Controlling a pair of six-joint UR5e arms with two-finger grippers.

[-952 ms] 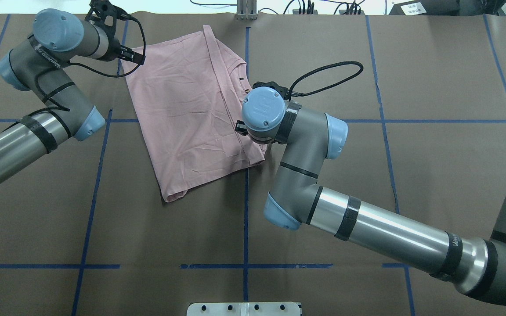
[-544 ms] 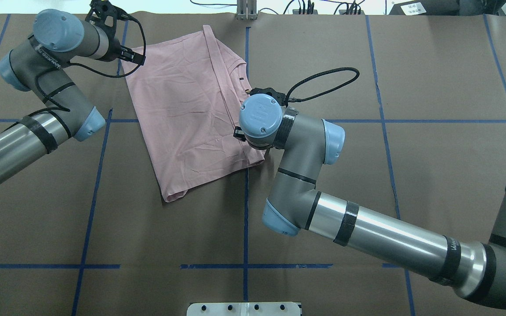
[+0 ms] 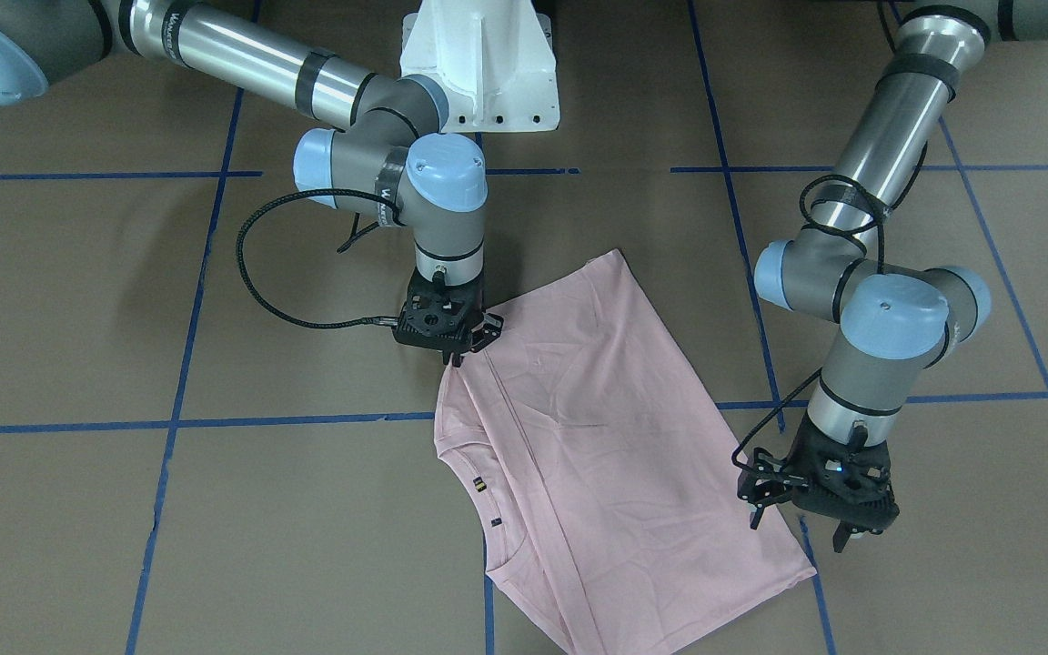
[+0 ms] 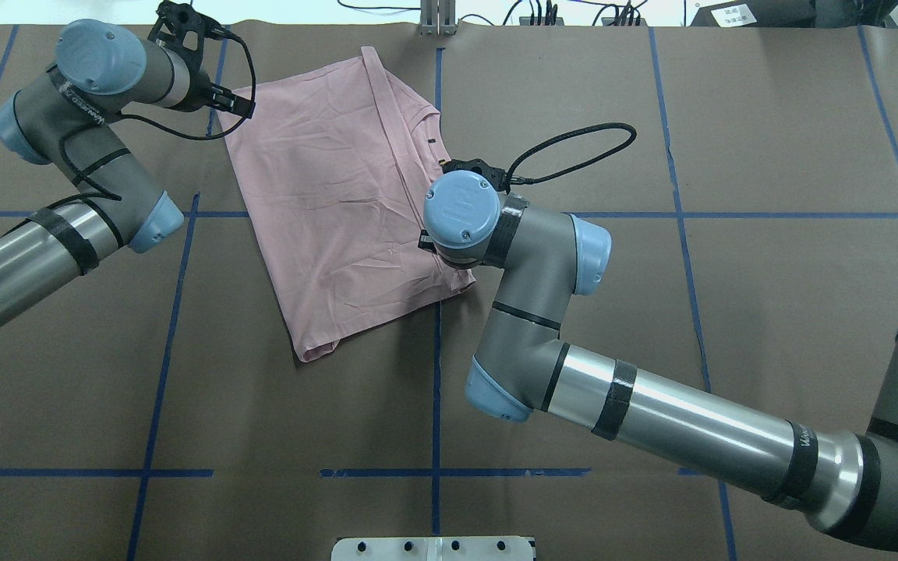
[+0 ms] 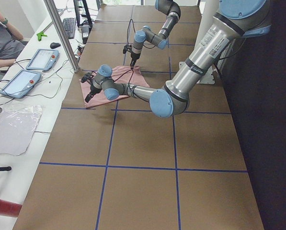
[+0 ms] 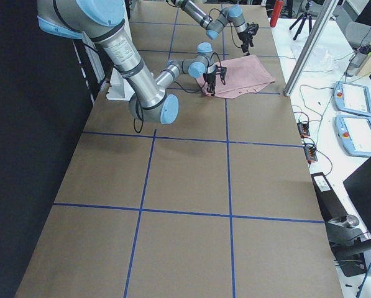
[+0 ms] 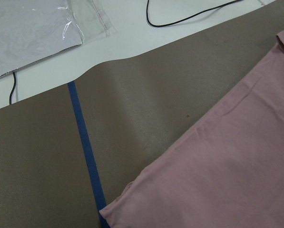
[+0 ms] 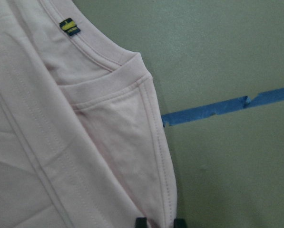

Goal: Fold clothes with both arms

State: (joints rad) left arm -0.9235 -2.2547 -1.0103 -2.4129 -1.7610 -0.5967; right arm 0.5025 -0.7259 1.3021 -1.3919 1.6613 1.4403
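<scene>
The pink T-shirt (image 4: 340, 195) lies folded lengthwise on the brown table, its collar (image 3: 488, 509) at the folded long side and the print hidden. My right gripper (image 3: 469, 350) points straight down at that side's edge near the sleeve. In the right wrist view its fingertips (image 8: 142, 222) stand close together with the sleeve hem (image 8: 156, 142) between them, so it is still closing on the T-shirt. In the overhead view the wrist hides it. My left gripper (image 3: 797, 528) hangs open just off the shirt's far hem corner (image 7: 118, 202), apart from the cloth.
Blue tape lines (image 4: 437, 351) mark a grid on the brown table cover. The white pedestal base (image 3: 478, 64) stands at the robot's edge. Beyond the far edge lie a clear plastic bag (image 7: 27, 33), cables and tablets (image 5: 40, 58), with a seated person (image 5: 1, 38).
My right wrist has moved a little toward the robot and to the left, and the shirt has shifted slightly with it. The left gripper edged slightly to the left and toward the robot.
</scene>
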